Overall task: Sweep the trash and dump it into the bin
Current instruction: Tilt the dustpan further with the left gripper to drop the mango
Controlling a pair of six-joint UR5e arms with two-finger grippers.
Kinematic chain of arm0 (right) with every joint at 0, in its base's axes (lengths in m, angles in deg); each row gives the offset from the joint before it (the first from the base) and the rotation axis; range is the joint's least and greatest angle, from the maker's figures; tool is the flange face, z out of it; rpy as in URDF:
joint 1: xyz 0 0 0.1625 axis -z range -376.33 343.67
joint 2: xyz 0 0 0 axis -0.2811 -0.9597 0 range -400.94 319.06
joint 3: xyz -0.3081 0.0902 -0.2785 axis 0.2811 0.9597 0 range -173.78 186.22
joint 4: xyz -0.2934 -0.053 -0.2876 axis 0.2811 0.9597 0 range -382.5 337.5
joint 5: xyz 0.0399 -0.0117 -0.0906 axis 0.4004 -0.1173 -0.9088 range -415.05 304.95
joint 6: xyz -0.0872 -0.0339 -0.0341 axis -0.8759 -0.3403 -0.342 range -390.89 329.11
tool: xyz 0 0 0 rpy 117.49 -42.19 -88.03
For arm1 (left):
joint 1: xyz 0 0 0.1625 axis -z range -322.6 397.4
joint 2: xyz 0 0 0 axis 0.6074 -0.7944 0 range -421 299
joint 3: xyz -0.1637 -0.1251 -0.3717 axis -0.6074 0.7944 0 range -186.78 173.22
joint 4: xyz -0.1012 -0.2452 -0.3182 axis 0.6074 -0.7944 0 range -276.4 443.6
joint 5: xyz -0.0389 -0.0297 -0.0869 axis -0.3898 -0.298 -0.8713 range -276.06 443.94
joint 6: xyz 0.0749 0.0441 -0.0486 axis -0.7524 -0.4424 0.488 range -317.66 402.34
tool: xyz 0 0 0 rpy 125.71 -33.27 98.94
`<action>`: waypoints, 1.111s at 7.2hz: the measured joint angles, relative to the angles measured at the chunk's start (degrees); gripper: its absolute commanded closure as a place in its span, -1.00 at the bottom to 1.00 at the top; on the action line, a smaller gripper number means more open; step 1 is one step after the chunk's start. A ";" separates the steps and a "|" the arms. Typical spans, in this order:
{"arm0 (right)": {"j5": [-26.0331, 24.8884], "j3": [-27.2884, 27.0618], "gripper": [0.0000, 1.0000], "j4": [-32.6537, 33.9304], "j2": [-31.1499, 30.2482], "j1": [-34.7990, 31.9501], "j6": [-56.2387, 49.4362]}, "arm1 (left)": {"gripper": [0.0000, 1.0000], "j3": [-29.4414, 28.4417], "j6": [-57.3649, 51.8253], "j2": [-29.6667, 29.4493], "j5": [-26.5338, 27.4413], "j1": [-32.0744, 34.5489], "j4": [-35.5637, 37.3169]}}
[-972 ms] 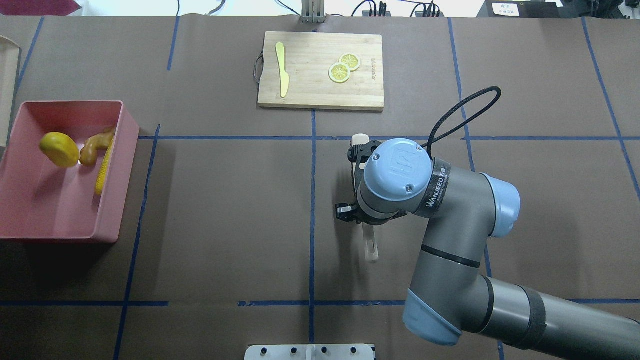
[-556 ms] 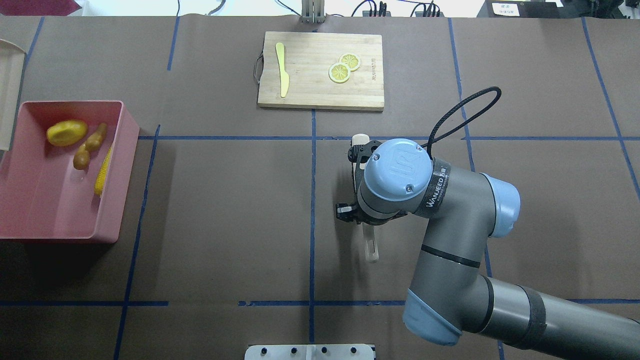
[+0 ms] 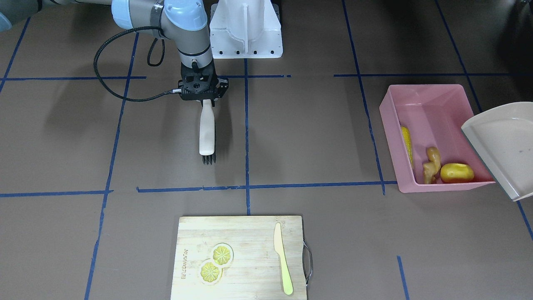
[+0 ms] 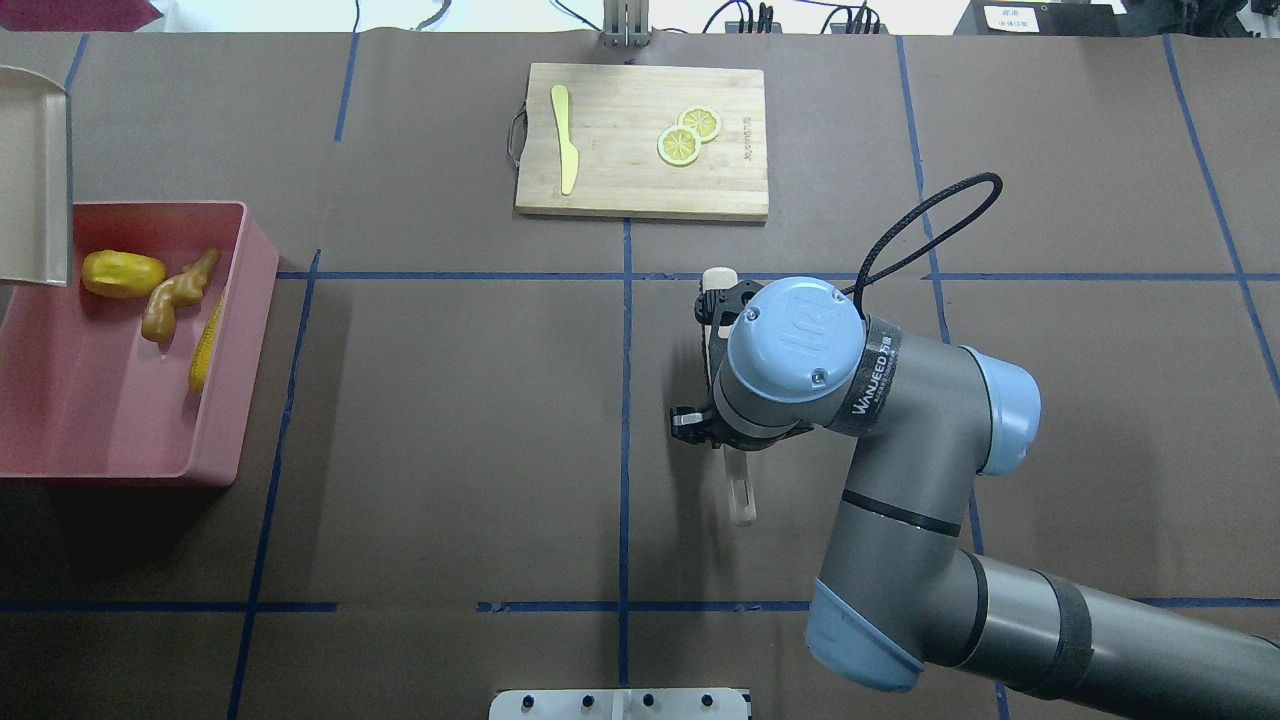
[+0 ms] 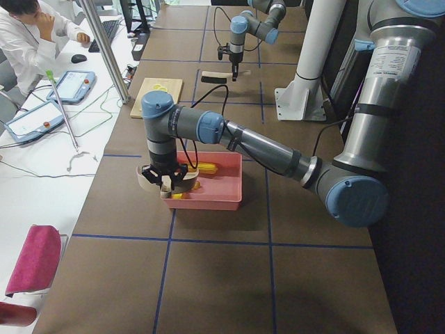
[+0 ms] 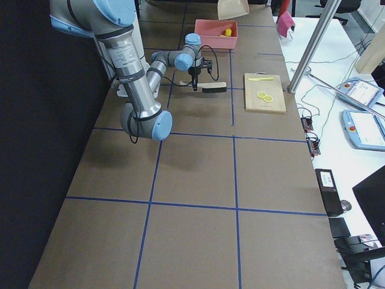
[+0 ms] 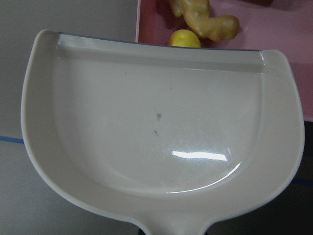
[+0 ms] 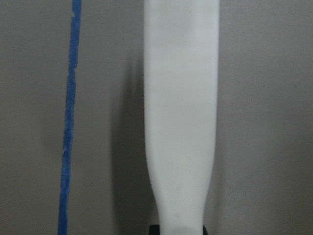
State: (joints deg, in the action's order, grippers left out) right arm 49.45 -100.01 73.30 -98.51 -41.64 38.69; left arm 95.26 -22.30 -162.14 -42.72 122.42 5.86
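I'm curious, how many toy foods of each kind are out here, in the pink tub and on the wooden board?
Long yellow corn cob: 1
Rounded yellow lump: 1
Knobbly tan ginger root: 1
Flat yellow lemon slices: 2
Total: 5

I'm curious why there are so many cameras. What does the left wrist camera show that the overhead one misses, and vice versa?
Only the left wrist view shows the whole inside of the dustpan, empty but for dark specks. Only the overhead shows the corn cob, the right arm with the brush, and the cutting board carrying the knife and lemon slices. Both show the pink bin holding the ginger root and the yellow lump.
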 measured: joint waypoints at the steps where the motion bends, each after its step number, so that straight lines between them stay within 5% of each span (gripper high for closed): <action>1: 0.00 -0.02 1.00 0.01 0.00 0.00 0.02 | 1.00 0.37 4.42 0.09 -1.76 0.31 -0.44; 8: -0.07 -0.21 1.00 0.00 0.06 -0.07 0.03 | 1.00 7.22 35.49 3.66 -12.89 -0.53 -17.74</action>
State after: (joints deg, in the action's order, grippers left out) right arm 49.38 -100.22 73.30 -98.45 -41.71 38.72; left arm 102.48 13.19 -158.48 -55.61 121.89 -11.88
